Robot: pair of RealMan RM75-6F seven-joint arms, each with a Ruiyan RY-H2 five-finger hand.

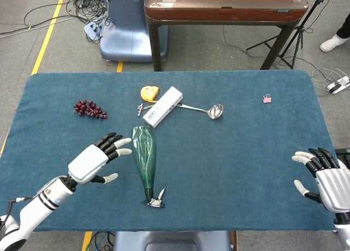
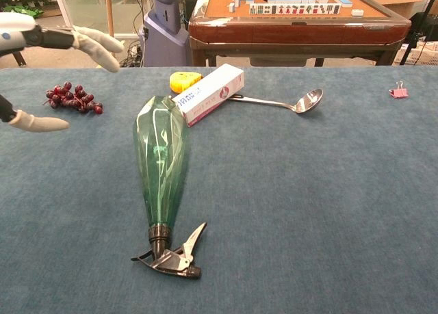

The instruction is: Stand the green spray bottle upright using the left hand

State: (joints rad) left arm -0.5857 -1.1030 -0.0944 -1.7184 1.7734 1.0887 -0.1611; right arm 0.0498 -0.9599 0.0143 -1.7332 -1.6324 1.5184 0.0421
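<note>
The green spray bottle [image 1: 145, 155] lies on its side on the blue table, wide base toward the far side and black trigger nozzle [image 1: 155, 199] toward the near edge; the chest view shows the bottle [image 2: 160, 160] full length. My left hand [image 1: 97, 157] hovers just left of the bottle with fingers spread, holding nothing; its fingertips [image 2: 96, 47] enter the chest view at the upper left. My right hand [image 1: 324, 177] stays open at the table's near right corner, far from the bottle.
Behind the bottle's base lie a white box [image 1: 162, 106], a yellow tape measure [image 1: 149, 92] and a metal ladle [image 1: 210, 110]. Dark grapes [image 1: 90, 109] sit at the left, a pink clip [image 1: 267, 98] at the far right. A wooden table [image 1: 224, 7] stands beyond.
</note>
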